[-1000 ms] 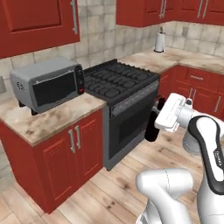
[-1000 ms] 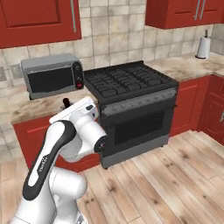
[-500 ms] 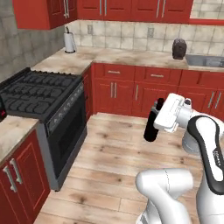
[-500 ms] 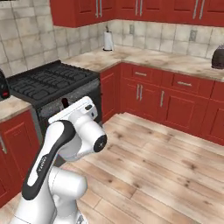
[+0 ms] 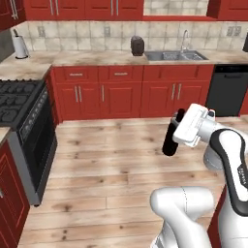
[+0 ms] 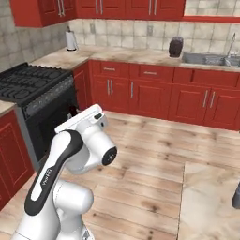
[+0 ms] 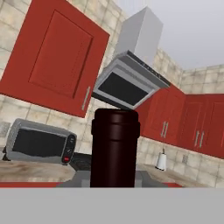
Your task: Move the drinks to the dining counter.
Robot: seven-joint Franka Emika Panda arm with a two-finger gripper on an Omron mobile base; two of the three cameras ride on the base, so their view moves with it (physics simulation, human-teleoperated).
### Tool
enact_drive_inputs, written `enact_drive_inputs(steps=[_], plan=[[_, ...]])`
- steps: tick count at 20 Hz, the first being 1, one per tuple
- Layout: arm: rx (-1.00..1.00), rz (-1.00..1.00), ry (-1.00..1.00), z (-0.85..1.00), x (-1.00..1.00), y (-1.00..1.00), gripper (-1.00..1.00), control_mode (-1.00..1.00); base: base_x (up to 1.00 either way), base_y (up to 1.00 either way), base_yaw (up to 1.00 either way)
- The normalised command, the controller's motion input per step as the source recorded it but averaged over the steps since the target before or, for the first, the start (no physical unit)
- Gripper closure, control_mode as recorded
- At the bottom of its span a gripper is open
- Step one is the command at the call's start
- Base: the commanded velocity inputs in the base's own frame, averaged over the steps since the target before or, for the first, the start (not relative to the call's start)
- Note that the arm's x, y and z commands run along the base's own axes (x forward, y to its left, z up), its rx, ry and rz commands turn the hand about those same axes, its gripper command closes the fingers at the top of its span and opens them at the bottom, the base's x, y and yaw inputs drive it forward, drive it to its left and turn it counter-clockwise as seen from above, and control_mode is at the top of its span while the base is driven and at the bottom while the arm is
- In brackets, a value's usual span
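**Base swings round, wine bottle in hand**

Swinging away from the stove and microwave it faced a second ago, the base now looks across the wooden floor toward the sink run of red cabinets; the whole scene has shifted with the cameras, not the things in it. The stove (image 5: pixel 19 104) now sits at the left edge, with the paper towel roll (image 5: pixel 20 46) on the counter behind it.

The gripper (image 5: pixel 180 130) is closed on a wine bottle (image 5: pixel 172 135), held upright in front of the arm, well above the floor. In the hand view the bottle's dark neck (image 7: pixel 114 148) rises straight up the middle, so the hold looks centred, though the pads themselves are hidden.

The dining counter (image 6: pixel 208 197) shows as a marbled slab at the lower right of the right base view, with another dark bottle (image 6: pixel 236 197) standing at its far right edge.

The step in hand is the carry. It would go best with the grip kept firm and the bottle upright while the base finishes turning toward the slab. A tall, narrow bottle probably tips easily, so it should come down vertical on a bare patch of stone, apart from the bottle already there, and be released only once its base rests flat.
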Motion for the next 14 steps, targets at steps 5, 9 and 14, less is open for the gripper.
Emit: enact_drive_inputs(steps=[5,9,14], plan=[[0.0,0.0,0.0,0.0,0.0,0.0,1.0,1.0,-1.0,0.35,-0.27],[0.0,0.0,0.0,0.0,0.0,0.0,1.0,1.0,-0.94,0.04,-0.43],[0.0,0.0,0.0,0.0,0.0,0.0,1.0,1.0,-0.35,0.0,-0.74]])
